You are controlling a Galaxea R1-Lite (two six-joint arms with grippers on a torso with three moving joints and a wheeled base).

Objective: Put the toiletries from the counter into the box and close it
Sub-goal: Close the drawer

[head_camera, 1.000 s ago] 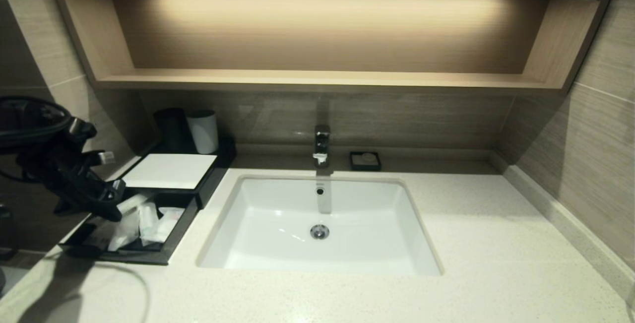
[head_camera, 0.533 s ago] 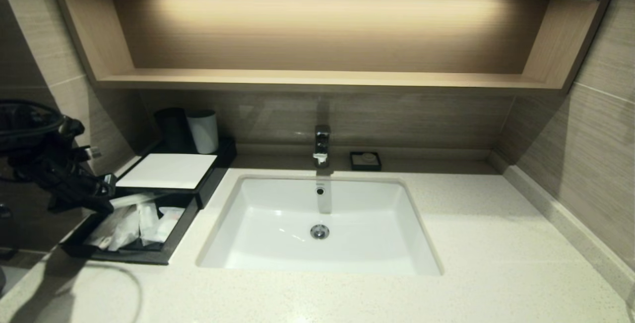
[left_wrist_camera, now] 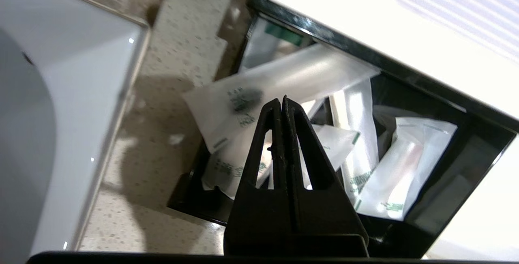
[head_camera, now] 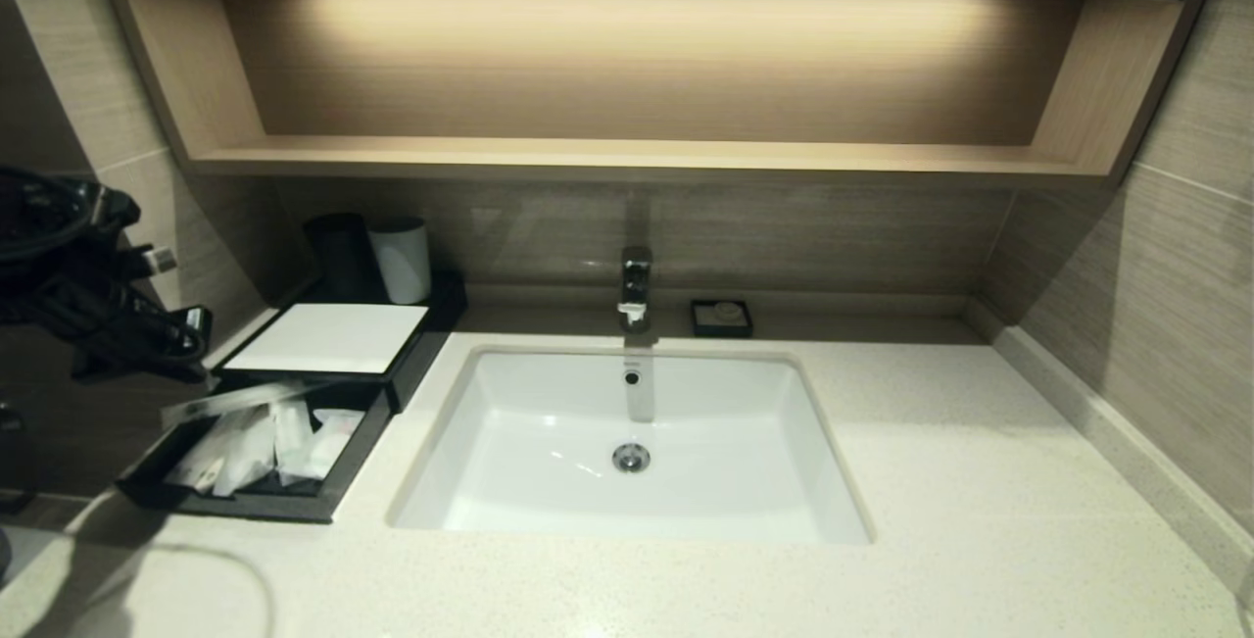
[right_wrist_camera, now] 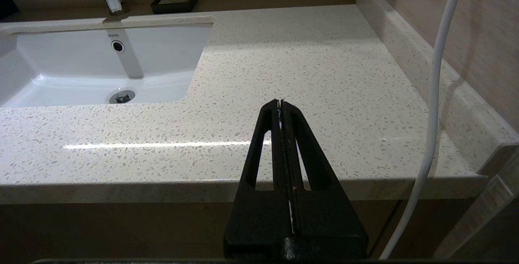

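Left hand (left_wrist_camera: 282,101) closed on nothing above open box (head_camera: 323,403); packets (head_camera: 265,437) seen inside drawer; right hand (right_wrist_camera: 280,102) closed, parked off desk (right_wrist_camera: 308,81).

The box (head_camera: 323,339) sits at the desk's (head_camera: 980,481) far-left corner, left of the sink (head_camera: 632,442). Its drawer (head_camera: 338,486) stands pulled out toward the front, and the packets (head_camera: 260,442) lie inside it, one propped across the drawer's back edge. Two cups (head_camera: 377,256) stand side by side behind the box. The faucet (head_camera: 635,287) rises behind the sink, with the soap dish (head_camera: 721,317) just to its right. A shelf (head_camera: 627,158) runs along the wall above.
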